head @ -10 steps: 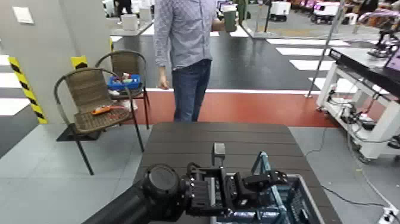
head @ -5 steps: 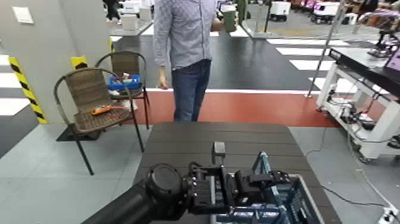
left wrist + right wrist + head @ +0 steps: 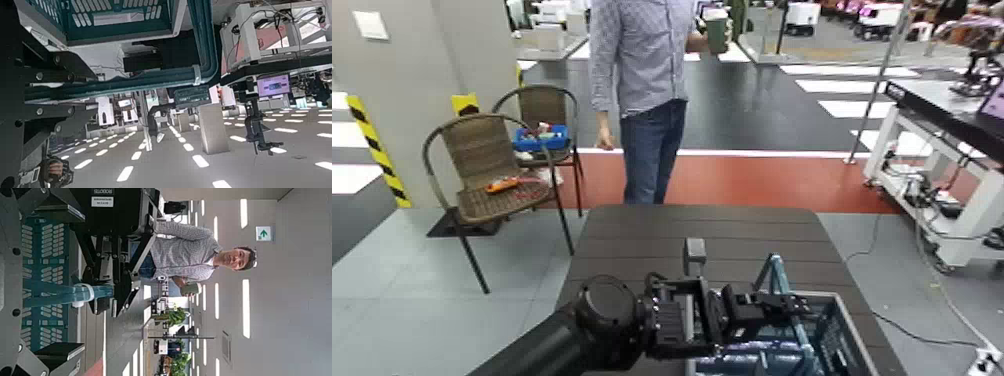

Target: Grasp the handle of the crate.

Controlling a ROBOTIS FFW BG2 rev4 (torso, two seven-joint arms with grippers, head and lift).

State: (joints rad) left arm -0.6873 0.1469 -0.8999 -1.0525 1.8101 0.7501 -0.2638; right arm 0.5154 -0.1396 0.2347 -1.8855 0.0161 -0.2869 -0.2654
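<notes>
The dark blue-grey lattice crate [image 3: 829,345] stands at the table's near right. Its teal-blue handle [image 3: 772,272] stands upright above it. My left gripper [image 3: 779,303] reaches in from the left and looks shut on the handle. In the left wrist view the handle [image 3: 117,83] runs across, close under the crate's lattice [image 3: 117,16]. In the right wrist view my right gripper [image 3: 72,282] is open, with the handle [image 3: 55,294] between its spread fingers and the left gripper [image 3: 113,274] just beyond. The right gripper is hidden in the head view.
A small grey block [image 3: 695,250] is mounted at my left wrist, above the dark slatted table [image 3: 652,235]. A person [image 3: 644,90] stands at the table's far edge. Two wicker chairs [image 3: 482,170] are at the back left, one holding a blue tray [image 3: 540,138].
My left gripper has shifted slightly back toward the left along the handle. The handle stays upright. The person barely moves.
</notes>
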